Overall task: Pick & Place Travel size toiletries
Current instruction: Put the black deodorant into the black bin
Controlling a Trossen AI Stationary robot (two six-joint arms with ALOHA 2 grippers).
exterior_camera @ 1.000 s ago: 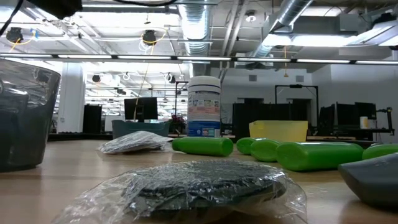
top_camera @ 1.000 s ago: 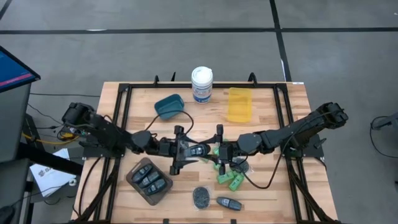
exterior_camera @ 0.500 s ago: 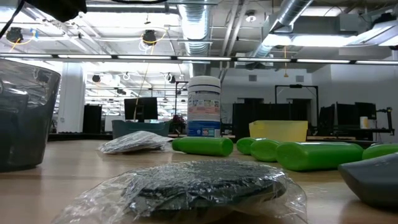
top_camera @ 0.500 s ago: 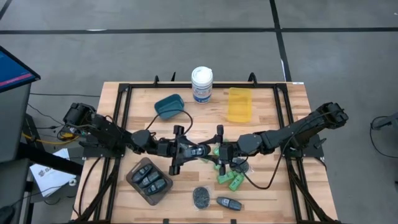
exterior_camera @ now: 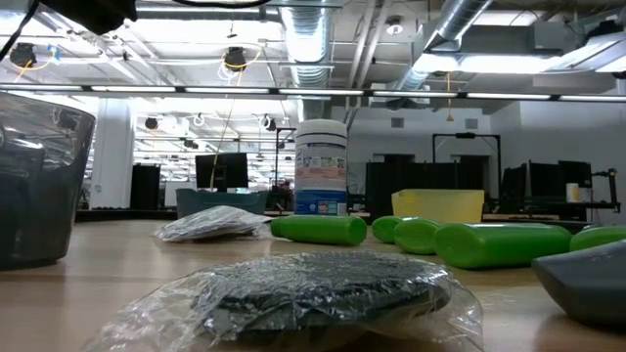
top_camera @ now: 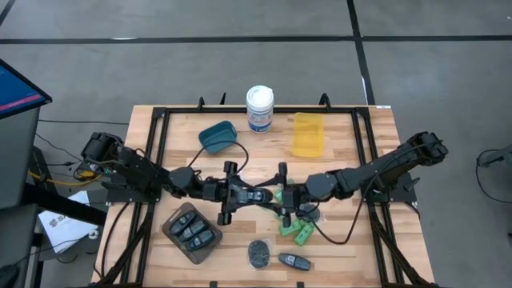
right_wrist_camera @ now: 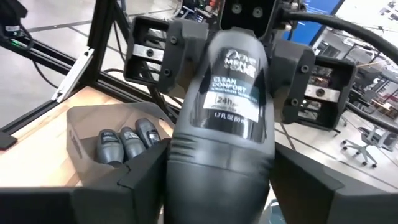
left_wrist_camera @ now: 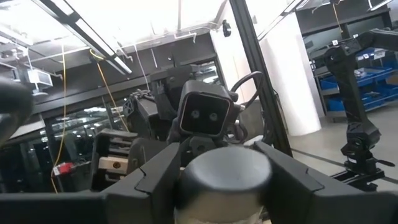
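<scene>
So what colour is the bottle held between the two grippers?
Dark grey bottle with white lettering, clearest in the right wrist view.

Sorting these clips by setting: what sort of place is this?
Likely a robotics lab or industrial workshop: exposed ceiling ducts, computer monitors on benches behind, and a wooden table on a black frame carrying two arms.

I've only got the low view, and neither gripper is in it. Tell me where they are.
Observer: Mid-table in the high view, the left gripper faces the right gripper.
Operator: Say what's between them.
Observer: A dark grey oblong mini deodorant bottle, clamped by the left gripper.
Operator: Name what's already binned.
Observer: The brown rectangular bin holds several matching dark bottles.
</scene>
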